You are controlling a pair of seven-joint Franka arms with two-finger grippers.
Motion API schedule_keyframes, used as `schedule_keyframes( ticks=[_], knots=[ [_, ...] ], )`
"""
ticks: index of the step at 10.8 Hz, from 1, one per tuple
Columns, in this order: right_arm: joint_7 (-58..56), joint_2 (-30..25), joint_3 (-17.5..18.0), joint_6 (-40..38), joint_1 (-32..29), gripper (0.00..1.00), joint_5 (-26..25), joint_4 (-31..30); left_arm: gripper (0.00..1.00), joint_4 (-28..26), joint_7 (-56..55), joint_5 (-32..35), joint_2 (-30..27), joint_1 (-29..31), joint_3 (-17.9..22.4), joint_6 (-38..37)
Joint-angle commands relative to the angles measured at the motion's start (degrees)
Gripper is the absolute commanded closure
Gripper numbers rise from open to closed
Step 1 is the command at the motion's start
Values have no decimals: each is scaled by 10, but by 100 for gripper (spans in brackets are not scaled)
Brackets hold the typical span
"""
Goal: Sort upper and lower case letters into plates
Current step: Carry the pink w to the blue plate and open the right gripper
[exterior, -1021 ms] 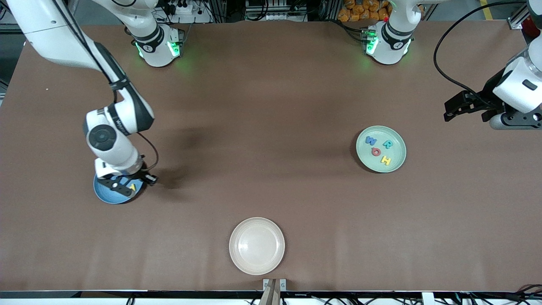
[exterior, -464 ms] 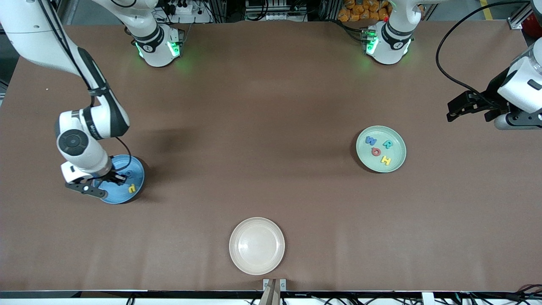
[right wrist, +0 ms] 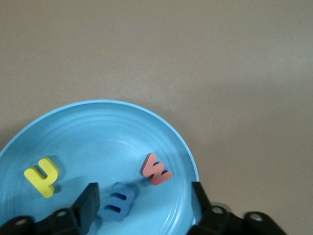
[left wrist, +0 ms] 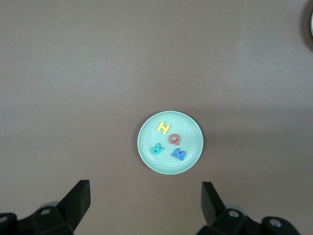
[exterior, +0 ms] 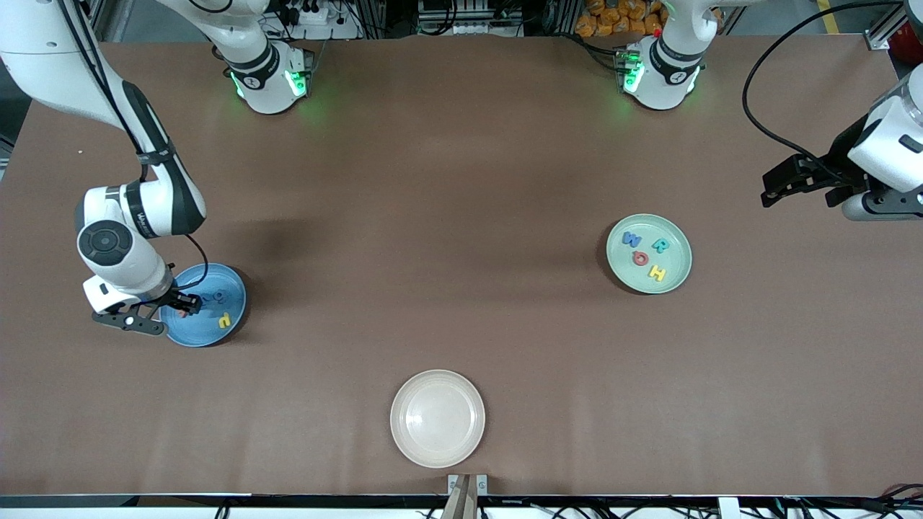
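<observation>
The mid blue plate [exterior: 232, 287] lies near the right arm's end of the table. It holds a yellow letter [right wrist: 41, 176], two blue letters [right wrist: 119, 201] and a salmon w [right wrist: 156, 169]. My right gripper [exterior: 162, 314] hangs open and empty over that plate's outer edge [right wrist: 98, 132], its fingers either side of a blue letter. The pale mint plate [exterior: 681, 245] holds a blue W [left wrist: 178, 155], teal R [left wrist: 156, 148], salmon Q [left wrist: 175, 139] and yellow H [left wrist: 163, 128]. My left gripper [exterior: 793, 182] is open and empty, high up and off to the side of the mint plate [left wrist: 190, 129].
An empty cream-white plate [exterior: 438, 418] lies near the table's front edge at the middle. Both arm bases stand along the table's back edge. Bare brown table spreads between the plates.
My right gripper has moved off the middle of the blue plate toward the right arm's end of the table, uncovering the letters. The left arm shifted slightly, then held still.
</observation>
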Motion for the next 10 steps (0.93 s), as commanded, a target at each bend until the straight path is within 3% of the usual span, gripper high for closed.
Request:
schedule_keyframes(
  ticks=[1,4,7,8,10],
  knots=[
    [1,-44,4,-31,11,0,-6,-18,0,13,-11,1,2,-2,0,-14],
    [-3,-117,13,-30,31,0,-4,-98,0,12,-11,10,3,-1,0,-14],
    [-5,-180,56,-35,20,0,3,-142,0,12,-11,11,3,-3,0,-14],
    [-12,-185,57,-41,22,0,26,-137,0,12,-11,11,3,-3,0,-14],
    [-115,-196,53,-72,21,0,138,-105,0,12,-10,11,3,-2,0,-14]
  ],
)
